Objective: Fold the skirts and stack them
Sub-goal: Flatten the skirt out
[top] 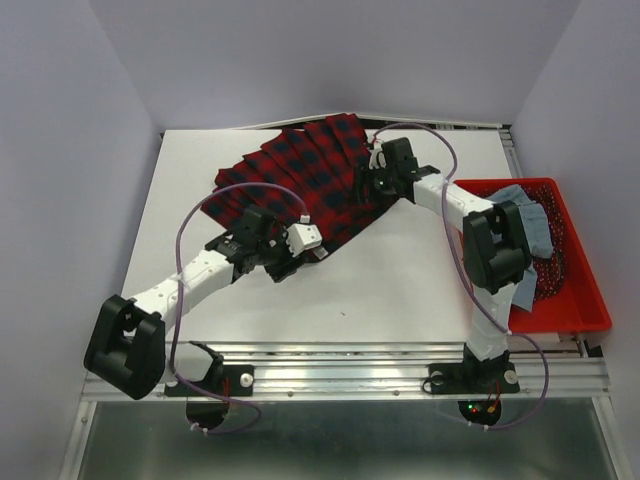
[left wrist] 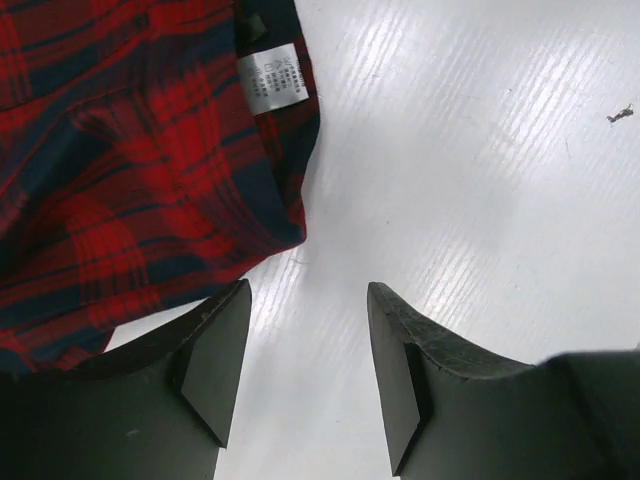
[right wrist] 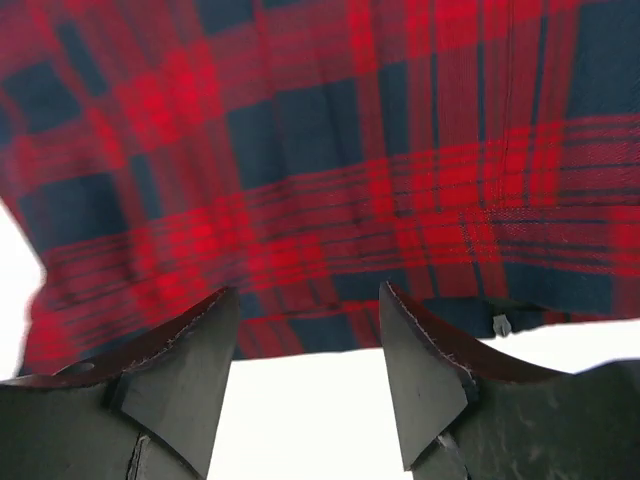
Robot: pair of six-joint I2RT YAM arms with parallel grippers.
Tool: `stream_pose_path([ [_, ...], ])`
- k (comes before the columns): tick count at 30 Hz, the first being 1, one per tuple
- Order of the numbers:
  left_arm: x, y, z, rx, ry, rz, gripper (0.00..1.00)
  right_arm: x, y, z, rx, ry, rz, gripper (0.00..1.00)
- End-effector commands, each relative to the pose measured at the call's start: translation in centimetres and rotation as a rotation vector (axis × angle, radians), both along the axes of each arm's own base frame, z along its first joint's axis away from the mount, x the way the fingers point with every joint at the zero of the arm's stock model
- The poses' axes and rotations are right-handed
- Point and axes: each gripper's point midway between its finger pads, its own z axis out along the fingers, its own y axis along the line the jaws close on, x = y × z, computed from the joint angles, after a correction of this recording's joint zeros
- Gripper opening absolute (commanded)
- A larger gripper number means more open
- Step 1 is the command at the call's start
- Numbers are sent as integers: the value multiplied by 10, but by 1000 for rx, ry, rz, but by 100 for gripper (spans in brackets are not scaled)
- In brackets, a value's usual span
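Folding step, I reckon: left claw point(left wrist: 308, 300) and right claw point(right wrist: 308, 295) both open and empty at the edge of the plaid skirt point(top: 295, 180), so next they'd pinch its corners.

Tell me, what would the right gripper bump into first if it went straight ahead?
Probably the plaid skirt: its edge lies right ahead of the open right gripper, over the white table. Depth is hard to judge.
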Motion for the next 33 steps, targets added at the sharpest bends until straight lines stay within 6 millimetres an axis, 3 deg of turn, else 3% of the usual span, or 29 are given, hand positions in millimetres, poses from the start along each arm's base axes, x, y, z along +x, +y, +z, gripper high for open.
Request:
stream_pose_path([
  [1, 25, -16, 13, -4, -142, 57, 61, 10, 3, -14, -20, 5, 8, 63],
  [5, 27, -24, 15, -4, -143, 100, 61, 4, 4, -23, -3, 31, 8, 63],
  [7, 29, -28, 12, -9, -139, 122, 60, 3, 0, -46, -39, 68, -7, 62],
  [13, 34, -29, -14, 101, -138, 84, 52, -3, -10, -82, -108, 148, -26, 59],
  [16, 30, -30, -21, 137, -131, 19, 34, -3, -16, -92, -144, 171, -43, 58],
  [17, 27, -30, -23, 152, -125, -3, 19, -3, -17, -95, -156, 173, -46, 57],
  [20, 17, -28, -20, 187, -132, -84, 0, -3, -24, -105, -200, 188, -61, 56],
  [21, 16, -26, -11, 183, -161, -97, 0, -2, -25, -107, -207, 191, -61, 56],
  [25, 0, -12, -5, 262, -217, -200, 0, -5, -28, -116, -228, 221, -65, 55],
  [29, -19, 5, -17, 359, -183, -302, 0, -8, -31, -120, -249, 238, -65, 55],
  [33, -42, 7, -36, 372, -98, -413, 0, -14, -35, -126, -265, 252, -57, 55],
])
